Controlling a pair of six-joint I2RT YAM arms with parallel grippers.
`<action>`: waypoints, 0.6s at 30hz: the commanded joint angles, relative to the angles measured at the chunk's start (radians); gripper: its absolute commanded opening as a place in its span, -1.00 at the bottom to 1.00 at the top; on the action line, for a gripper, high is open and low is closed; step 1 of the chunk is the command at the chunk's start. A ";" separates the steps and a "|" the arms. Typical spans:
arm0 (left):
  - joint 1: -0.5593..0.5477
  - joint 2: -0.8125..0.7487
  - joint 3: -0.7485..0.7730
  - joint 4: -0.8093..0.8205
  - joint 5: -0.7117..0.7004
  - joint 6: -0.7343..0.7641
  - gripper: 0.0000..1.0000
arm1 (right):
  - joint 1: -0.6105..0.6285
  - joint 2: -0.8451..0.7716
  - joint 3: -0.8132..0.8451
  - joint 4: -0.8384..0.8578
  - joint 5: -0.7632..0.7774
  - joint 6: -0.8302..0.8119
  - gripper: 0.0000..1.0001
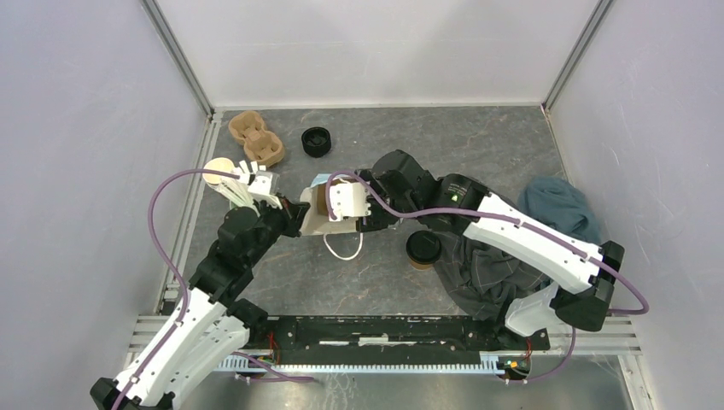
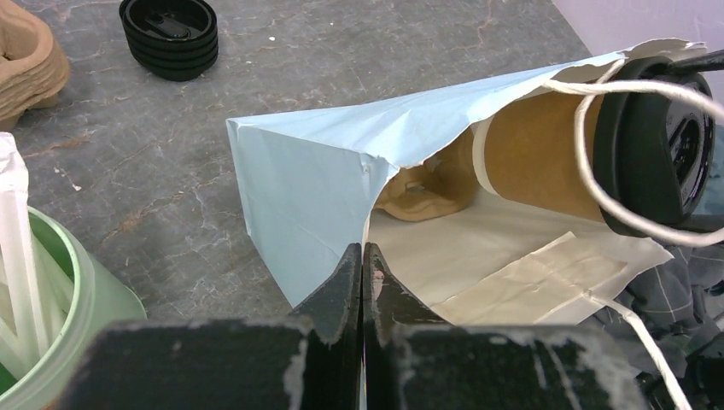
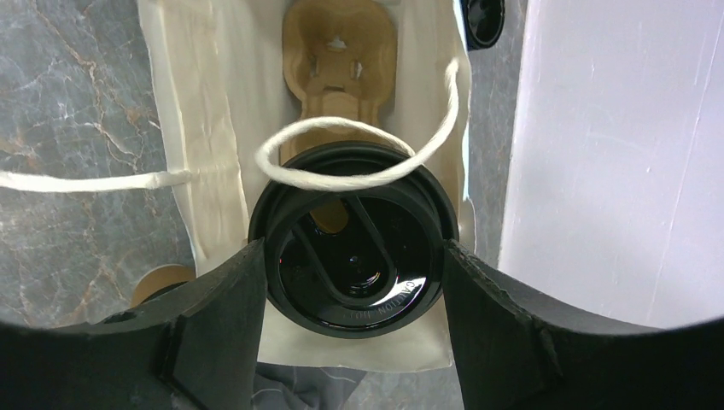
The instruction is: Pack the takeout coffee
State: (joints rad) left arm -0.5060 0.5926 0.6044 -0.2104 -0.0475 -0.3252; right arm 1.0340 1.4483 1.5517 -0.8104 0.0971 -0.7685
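Looks like the bagging step: the light blue paper bag (image 2: 316, 171), upright mid-frame in the left wrist view, is pinched at its lip by the pressed-together left gripper (image 2: 363, 278). A brown paper cup with black sip lid (image 2: 529, 154) is clamped at its lidded end by the right gripper (image 3: 352, 256), at the bag mouth, upper right. Next, the cup probably needs pushing deeper toward the moulded brown pulp carrier (image 3: 340, 51) inside, with the white string handle (image 3: 341, 128) dodged. The second lidded brown cup (image 1: 423, 248) stands outside, right of centre in the top view.

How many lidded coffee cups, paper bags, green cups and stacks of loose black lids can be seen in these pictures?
lidded coffee cups: 2
paper bags: 1
green cups: 1
stacks of loose black lids: 1
Total: 5
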 commanded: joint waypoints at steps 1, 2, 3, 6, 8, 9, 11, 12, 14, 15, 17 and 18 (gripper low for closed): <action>0.001 -0.023 -0.006 -0.019 -0.008 -0.057 -0.96 | 0.012 -0.059 0.015 0.050 0.065 0.153 -0.76; 0.001 -0.021 -0.003 -0.028 -0.018 -0.062 -0.96 | 0.018 -0.079 -0.002 0.055 0.062 0.177 -0.76; 0.001 -0.013 0.004 -0.040 -0.035 -0.070 -0.96 | 0.028 -0.107 -0.029 0.058 0.055 0.194 -0.76; 0.001 0.019 0.038 -0.087 -0.067 -0.079 -0.96 | 0.042 -0.169 -0.080 0.048 0.045 0.249 -0.78; 0.001 0.034 0.055 -0.100 -0.070 -0.084 -0.96 | 0.043 -0.199 -0.084 0.043 0.030 0.288 -0.80; 0.000 0.041 0.061 -0.104 -0.073 -0.091 -0.96 | 0.043 -0.214 -0.084 0.045 0.013 0.299 -0.80; 0.001 0.066 0.076 -0.110 -0.083 -0.100 -0.96 | 0.043 -0.249 -0.086 0.054 -0.020 0.327 -0.81; 0.001 0.083 0.085 -0.111 -0.088 -0.104 -0.96 | 0.043 -0.274 -0.103 0.067 -0.039 0.344 -0.82; 0.001 0.128 0.117 -0.122 -0.092 -0.109 -0.96 | 0.043 -0.314 -0.128 0.093 -0.075 0.386 -0.84; 0.001 0.155 0.139 -0.130 -0.089 -0.108 -0.96 | 0.042 -0.336 -0.141 0.106 -0.091 0.409 -0.85; 0.001 0.210 0.183 -0.148 -0.084 -0.098 -0.96 | 0.042 -0.376 -0.179 0.130 -0.119 0.419 -0.85; 0.001 0.235 0.204 -0.163 -0.089 -0.097 -0.96 | 0.043 -0.396 -0.192 0.133 -0.131 0.416 -0.85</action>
State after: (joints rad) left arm -0.5060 0.7486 0.7162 -0.3233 -0.1131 -0.3885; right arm 1.0748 1.1236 1.4094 -0.7559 0.0448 -0.4271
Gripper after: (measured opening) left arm 0.025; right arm 0.734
